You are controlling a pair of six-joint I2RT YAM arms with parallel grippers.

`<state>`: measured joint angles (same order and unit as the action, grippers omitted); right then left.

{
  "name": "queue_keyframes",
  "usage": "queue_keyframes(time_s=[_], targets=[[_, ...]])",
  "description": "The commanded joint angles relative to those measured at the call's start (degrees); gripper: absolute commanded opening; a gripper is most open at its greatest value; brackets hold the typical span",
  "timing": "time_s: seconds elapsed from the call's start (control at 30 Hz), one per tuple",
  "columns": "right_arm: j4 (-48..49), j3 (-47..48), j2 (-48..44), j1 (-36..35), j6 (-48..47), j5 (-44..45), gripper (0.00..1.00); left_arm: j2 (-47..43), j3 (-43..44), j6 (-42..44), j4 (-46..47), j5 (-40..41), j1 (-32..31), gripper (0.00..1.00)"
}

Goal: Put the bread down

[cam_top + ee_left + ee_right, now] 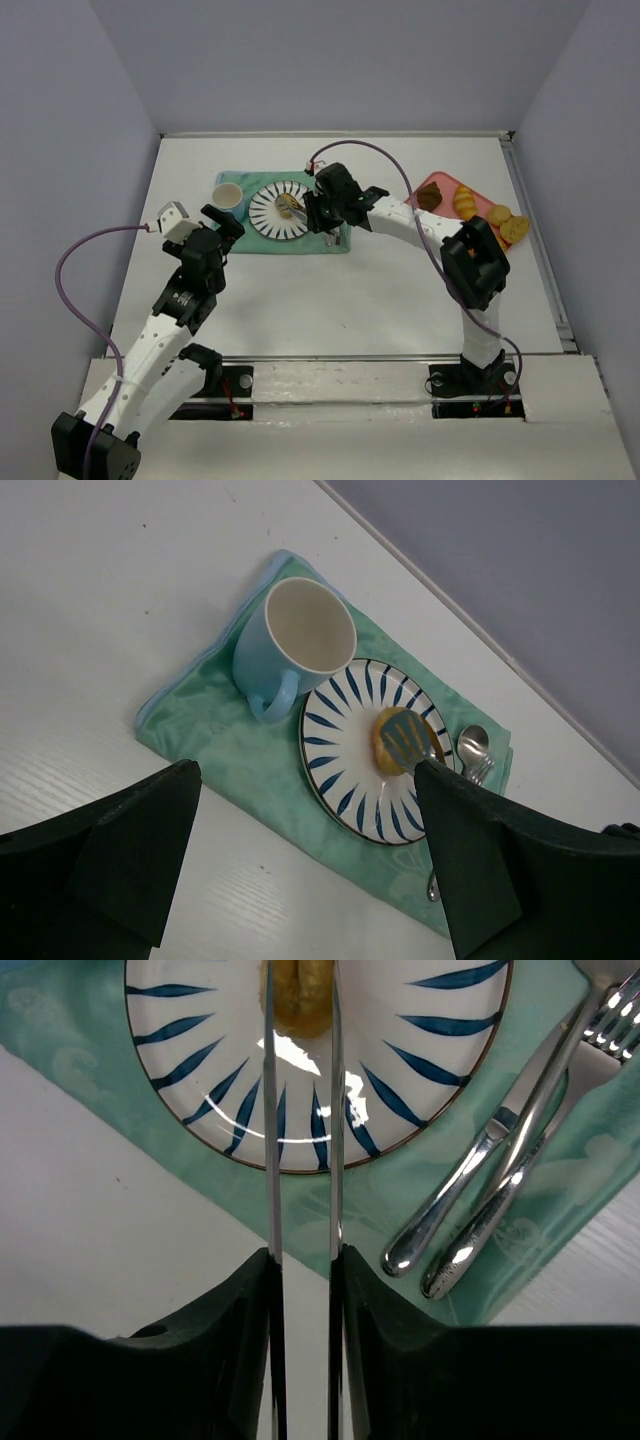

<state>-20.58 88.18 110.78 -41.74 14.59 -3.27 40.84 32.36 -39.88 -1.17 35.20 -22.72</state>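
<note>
Two thin metal arms of a pair of tongs [270, 1160] run out from my right pincer [303, 1260], which is clamped narrow on their handle end with a finger pressed against each arm. The arms reach away to the left, almost parallel, with a slim gap between them. At their tips sits the bread [298, 1000], a small golden piece lying between the two blades. It is on the white plate [200, 1080] with dark blue radial strokes, toward the plate's right half as my left wrist camera shows it. I cannot tell whether the tips are squeezing it or just flanking it.

The plate rests on a green cloth mat [90, 1050]. To its right, on the same mat, lies steel cutlery [472, 742], a spoon and a fork side by side, close to the plate's rim. To its left stands a pale blue mug [290, 640], upright, its handle toward the near side, just beside the plate.

My left pincer [305, 780] hangs wide and holds nothing, above the near left part of the mat, close to the mug.

Far off to the right on the white bench [350, 300], a pink tray [437, 182] carries several more pastries [465, 202].
</note>
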Motion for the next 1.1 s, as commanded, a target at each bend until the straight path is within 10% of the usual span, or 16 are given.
queue_keyframes(time_s=[0.0,0.6,1.07], targets=[[0.8,7.6,2.3,-1.2,-1.9,-0.3,0.44,0.3,0.8,-0.6,1.3,1.5,0.5,0.99],[0.6,-1.2,-12.5,-0.7,3.0,16.4,0.58,0.8,1.0,-1.1,-0.1,1.3,0.6,0.99],[-6.5,-28.0,-39.7,24.5,12.1,19.4,0.53,-2.2,-0.3,-0.6,0.8,0.2,0.7,0.99]])
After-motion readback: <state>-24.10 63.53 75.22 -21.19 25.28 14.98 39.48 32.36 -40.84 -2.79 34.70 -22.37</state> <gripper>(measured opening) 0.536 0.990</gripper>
